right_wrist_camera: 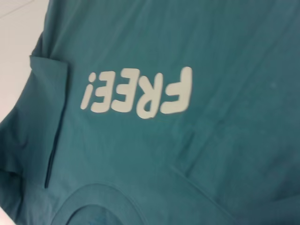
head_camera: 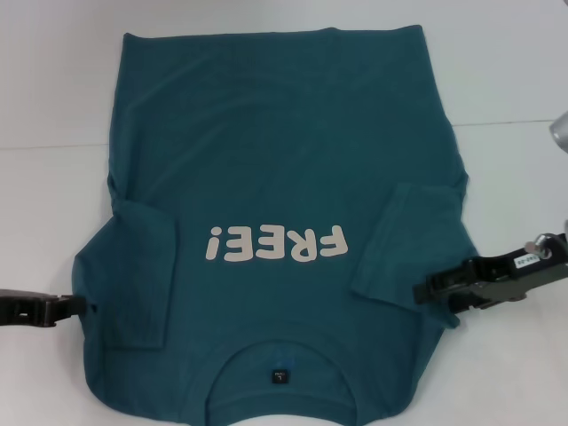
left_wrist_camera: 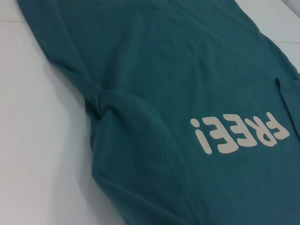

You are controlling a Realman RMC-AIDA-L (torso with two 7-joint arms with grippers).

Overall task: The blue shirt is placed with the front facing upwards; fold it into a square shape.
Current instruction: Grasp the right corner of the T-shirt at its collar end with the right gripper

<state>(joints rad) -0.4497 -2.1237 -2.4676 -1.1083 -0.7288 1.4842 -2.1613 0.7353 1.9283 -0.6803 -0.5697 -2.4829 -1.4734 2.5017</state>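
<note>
The blue shirt lies flat on the white table, front up, with its collar and dark neck label nearest me. The off-white "FREE!" print reads upside down. Both short sleeves are folded inward, the left sleeve and the right sleeve. My left gripper sits low at the shirt's left edge. Over the shirt's right side, by the folded sleeve's outer corner, is my right gripper. Both wrist views show the shirt and its print.
Bare white table surrounds the shirt on the left, right and far sides. A grey rounded object pokes in at the right edge. A faint seam line crosses the table.
</note>
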